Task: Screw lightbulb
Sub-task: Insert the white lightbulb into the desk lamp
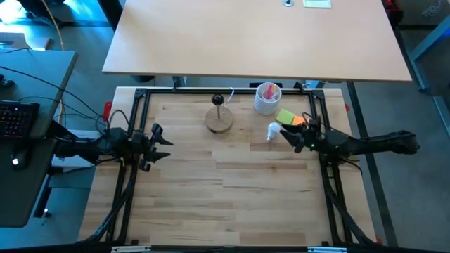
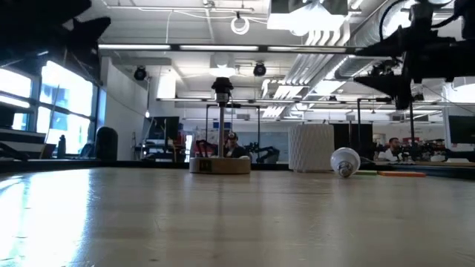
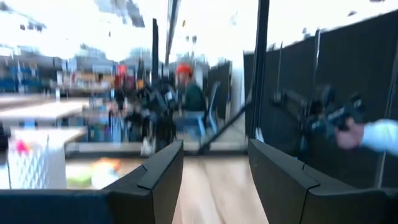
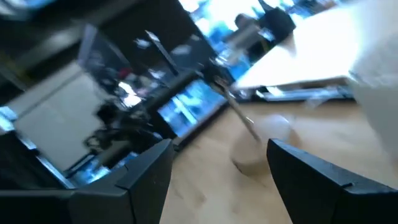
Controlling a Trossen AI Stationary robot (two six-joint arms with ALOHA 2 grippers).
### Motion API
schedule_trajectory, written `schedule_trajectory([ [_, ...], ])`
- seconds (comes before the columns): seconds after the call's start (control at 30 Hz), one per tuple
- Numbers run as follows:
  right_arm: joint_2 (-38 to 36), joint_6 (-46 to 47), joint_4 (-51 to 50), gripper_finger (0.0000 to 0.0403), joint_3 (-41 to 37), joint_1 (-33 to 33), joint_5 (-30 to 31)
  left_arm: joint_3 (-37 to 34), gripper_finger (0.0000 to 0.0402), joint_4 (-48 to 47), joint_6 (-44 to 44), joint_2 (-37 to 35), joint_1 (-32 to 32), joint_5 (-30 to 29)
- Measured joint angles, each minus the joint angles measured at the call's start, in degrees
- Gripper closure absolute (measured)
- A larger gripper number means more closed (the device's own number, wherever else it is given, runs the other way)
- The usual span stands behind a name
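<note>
One lightbulb (image 1: 273, 130) lies on the table (image 1: 232, 190) at about two o'clock, just beside the right gripper (image 1: 290, 135), whose jaws stand spread and empty. One wooden stand (image 1: 219, 118) sits at twelve, one white cup (image 1: 267, 98) at one. The left gripper (image 1: 160, 137) hovers at nine, level, jaws spread, holding nothing.

Round wooden stand (image 1: 219, 119) with black socket on a post, upright near table's (image 1: 232, 197) far edge. White ribbed cup (image 1: 267, 98) with pink contents stands to its right; green and orange items (image 1: 290, 117) lie just beside the cup
</note>
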Motion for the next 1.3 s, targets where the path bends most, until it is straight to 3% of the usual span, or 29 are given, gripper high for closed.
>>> schedule_trajectory([
  [0.27,4.1,-12.4,19.2,0.0144,0.0,0.0,-11.0,0.0,0.0225,7.1,3.6,0.2,0.0,-3.5],
  [0.43,12.3,-13.0,25.4,0.0144,1.3,0.0,-12.1,0.0,0.0225,7.6,3.9,0.2,0.0,-5.9],
  [0.67,33.1,-15.5,19.4,0.0144,14.5,-0.4,-11.7,0.0,0.0225,8.5,6.4,0.2,0.0,-7.0],
  [0.87,54.4,-22.1,10.4,0.0144,27.2,-5.2,-12.6,0.0,0.0225,7.6,6.0,0.2,0.0,-8.8],
  [0.97,63.8,-24.4,17.8,0.0144,30.6,-8.2,-15.6,0.0,0.0225,7.3,5.5,0.2,0.0,-8.8],
  [1.1,75.3,-25.8,29.5,0.0144,35.0,-12.0,-26.7,0.0,0.0225,6.8,4.7,0.2,0.0,-8.8],
  [1.2,82.3,-24.2,29.9,0.0144,41.5,-13.7,-32.3,0.0,0.0225,6.1,4.3,0.2,0.0,-8.8],
  [1.3,88.6,-26.9,27.4,0.0144,47.6,-14.3,-30.9,0.0,0.0225,6.0,3.6,0.2,0.0,-9.4],
])
